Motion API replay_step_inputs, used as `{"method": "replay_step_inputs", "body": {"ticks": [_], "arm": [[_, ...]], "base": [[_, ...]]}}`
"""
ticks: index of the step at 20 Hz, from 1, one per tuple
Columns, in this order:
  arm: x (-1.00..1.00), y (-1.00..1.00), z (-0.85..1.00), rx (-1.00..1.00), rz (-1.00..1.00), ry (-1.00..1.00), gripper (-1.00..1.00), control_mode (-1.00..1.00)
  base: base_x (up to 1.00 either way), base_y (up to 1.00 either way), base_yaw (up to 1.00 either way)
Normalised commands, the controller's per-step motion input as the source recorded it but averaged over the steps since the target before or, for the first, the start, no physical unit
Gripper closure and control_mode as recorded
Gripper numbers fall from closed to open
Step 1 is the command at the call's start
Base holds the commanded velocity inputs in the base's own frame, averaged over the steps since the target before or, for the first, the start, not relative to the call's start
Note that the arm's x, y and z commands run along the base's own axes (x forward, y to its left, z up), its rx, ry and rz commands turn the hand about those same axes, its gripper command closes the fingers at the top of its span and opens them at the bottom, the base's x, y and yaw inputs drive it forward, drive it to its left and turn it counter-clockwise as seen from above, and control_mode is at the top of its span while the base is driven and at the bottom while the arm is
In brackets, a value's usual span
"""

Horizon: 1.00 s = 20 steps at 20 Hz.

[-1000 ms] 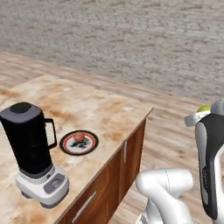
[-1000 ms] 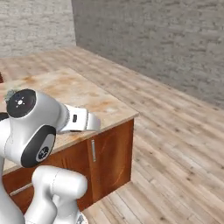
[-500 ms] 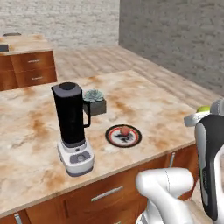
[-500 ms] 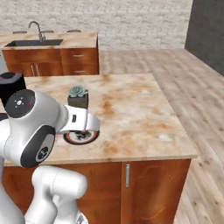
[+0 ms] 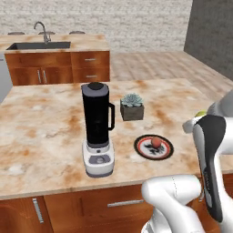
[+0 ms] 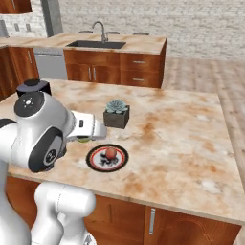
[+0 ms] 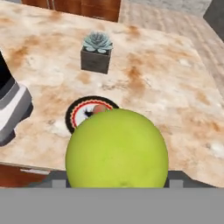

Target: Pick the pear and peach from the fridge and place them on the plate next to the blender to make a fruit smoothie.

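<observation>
Holding the pear (image 7: 117, 148) tight in the gripper (image 7: 117, 181), fingers clamped on both sides of it. Hanging over the near edge of the marble counter (image 5: 41, 132), with the white arm bent up from below. Left of the hand: the blender (image 5: 97, 129). Just ahead and a little left: the plate (image 7: 75, 114), with the peach (image 6: 110, 152) on it. Farther ahead: a small potted plant (image 7: 96, 52). Right of the hand: more counter.
</observation>
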Motion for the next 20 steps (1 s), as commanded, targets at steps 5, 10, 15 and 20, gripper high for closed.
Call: {"method": "replay_step_inputs", "body": {"ticks": [5, 10, 15, 20], "arm": [[0.72, 0.54, -0.8, -0.1, 0.01, 0.58, 1.0, -1.0], [0.87, 0.04, -1.0, 0.2, 0.05, 0.3, 1.0, -1.0], [0.81, 0.0, -0.89, 0.25, 0.09, 0.01, 1.0, -1.0], [0.97, 0.0, -0.85, 0.0, 0.1, 0.0, 1.0, -1.0]], "base": [[0.0, 0.0, 0.0], [0.0, 0.0, 0.0], [0.0, 0.0, 0.0], [0.0, 0.0, 0.0]]}}
